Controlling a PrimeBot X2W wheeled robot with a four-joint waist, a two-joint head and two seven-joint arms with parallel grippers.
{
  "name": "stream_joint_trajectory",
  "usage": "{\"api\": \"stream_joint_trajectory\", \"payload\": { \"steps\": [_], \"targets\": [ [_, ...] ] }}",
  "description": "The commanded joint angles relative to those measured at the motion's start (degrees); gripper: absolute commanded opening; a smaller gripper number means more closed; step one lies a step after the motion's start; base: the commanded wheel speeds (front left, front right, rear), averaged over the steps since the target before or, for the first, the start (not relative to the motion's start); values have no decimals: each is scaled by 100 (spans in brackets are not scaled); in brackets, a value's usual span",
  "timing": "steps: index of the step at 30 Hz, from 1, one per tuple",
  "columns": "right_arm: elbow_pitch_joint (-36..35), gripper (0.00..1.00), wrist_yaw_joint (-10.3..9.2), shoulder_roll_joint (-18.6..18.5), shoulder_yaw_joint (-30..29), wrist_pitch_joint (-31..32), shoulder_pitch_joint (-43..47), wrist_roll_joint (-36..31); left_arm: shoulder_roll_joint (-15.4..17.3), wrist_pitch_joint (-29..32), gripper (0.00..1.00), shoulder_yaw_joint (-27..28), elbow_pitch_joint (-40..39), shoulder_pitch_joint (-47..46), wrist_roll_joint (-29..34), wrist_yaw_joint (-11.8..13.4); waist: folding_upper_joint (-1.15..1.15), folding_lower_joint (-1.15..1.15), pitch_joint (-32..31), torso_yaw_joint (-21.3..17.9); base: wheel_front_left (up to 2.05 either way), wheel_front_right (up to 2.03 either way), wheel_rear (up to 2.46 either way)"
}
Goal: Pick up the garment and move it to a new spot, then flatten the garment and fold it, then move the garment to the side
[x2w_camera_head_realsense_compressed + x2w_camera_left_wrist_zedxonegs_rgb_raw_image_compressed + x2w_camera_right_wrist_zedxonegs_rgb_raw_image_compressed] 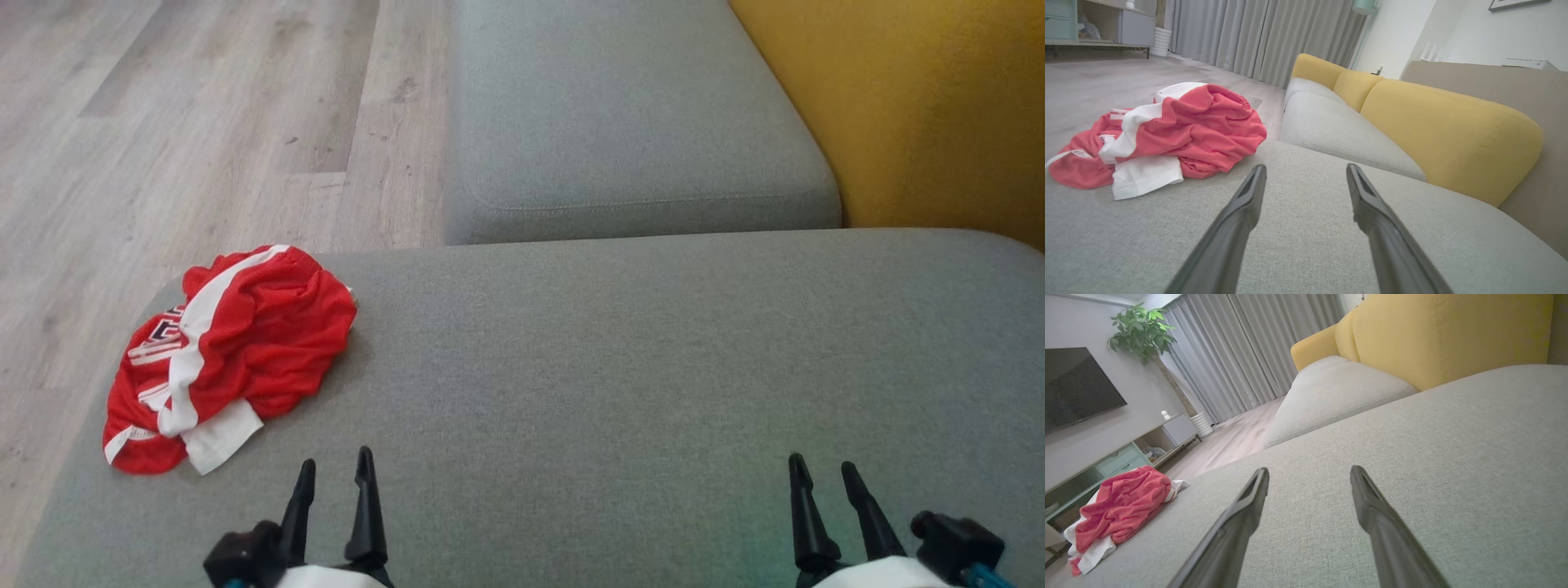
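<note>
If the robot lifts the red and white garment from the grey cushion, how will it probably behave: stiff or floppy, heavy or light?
Probably floppy: the garment lies crumpled in soft folds, so it should hang and unfold when pinched. It looks thin, so likely light. Pushed, it may bunch up rather than slide on the woven grey cushion.

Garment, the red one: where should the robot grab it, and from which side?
Grip the puffed-up red fold on top of the garment, coming down from above with the left pincer, which is nearest and open. The garment lies crumpled on the cushion, so its flat edges give little to pinch, while the raised fold stands clear.
</note>
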Motion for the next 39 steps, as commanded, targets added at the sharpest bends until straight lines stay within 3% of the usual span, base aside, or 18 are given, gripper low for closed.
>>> {"api": "stream_joint_trajectory", "payload": {
  "steps": [1, 25, 39],
  "targets": [
    [-225, 100, 37, -41, 156, -94, -207, -175, 27, -90, 100, 86, -174, -234, 188, 31, 0, 0, -11, 5, 0, 0, 0],
    [-256, 100, 45, -48, 400, -478, -33, -1717, 34, -476, 100, -149, -29, -155, 1721, 345, 0, 0, -251, 74, 0, 0, 0],
    [-202, 100, 45, -48, 300, -478, -36, -1687, 34, -476, 100, -99, 246, -198, 1737, 379, 0, 0, -219, 83, 0, 0, 0]
  ]
}}
